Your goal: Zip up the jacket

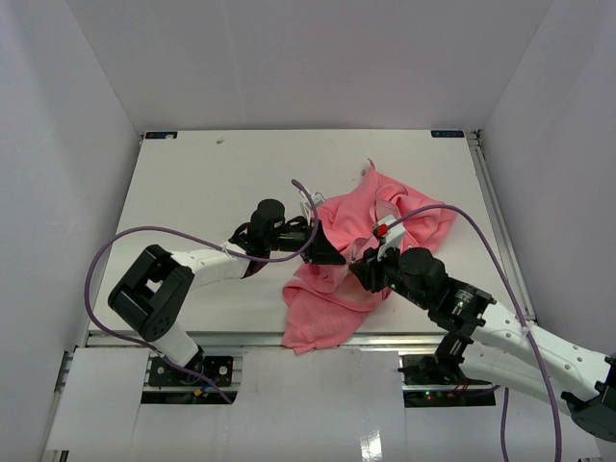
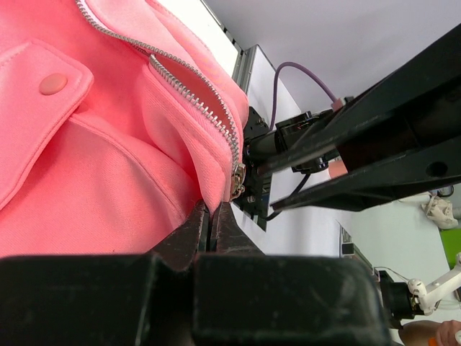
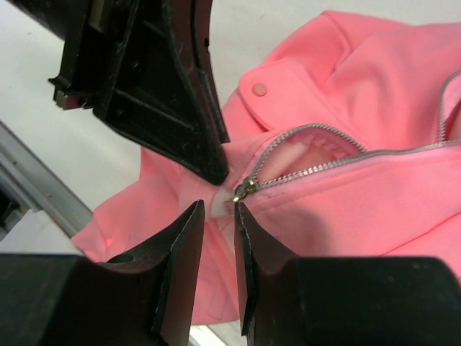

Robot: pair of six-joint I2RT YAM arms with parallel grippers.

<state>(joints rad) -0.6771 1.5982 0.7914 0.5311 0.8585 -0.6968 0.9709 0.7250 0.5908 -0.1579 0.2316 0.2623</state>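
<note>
1. In the top external view we look down from above and behind the arm bases. We are far enough back to see the whole table (image 1: 192,173) and the jacket (image 1: 385,226).
2. In the left wrist view we look out along the left gripper (image 2: 214,210), very near the zipper (image 2: 209,108), facing the right arm (image 2: 374,137).
3. In the right wrist view we look along the right gripper (image 3: 220,209), equally near, facing the left one.
4. Both wrist views share the zipper slider (image 3: 245,189) and the fabric around it.

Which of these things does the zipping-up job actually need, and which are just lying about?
Needed: jacket, zip slider, left gripper pinching the jacket, right gripper open by the slider.
Just there: purple cable, table.
</note>
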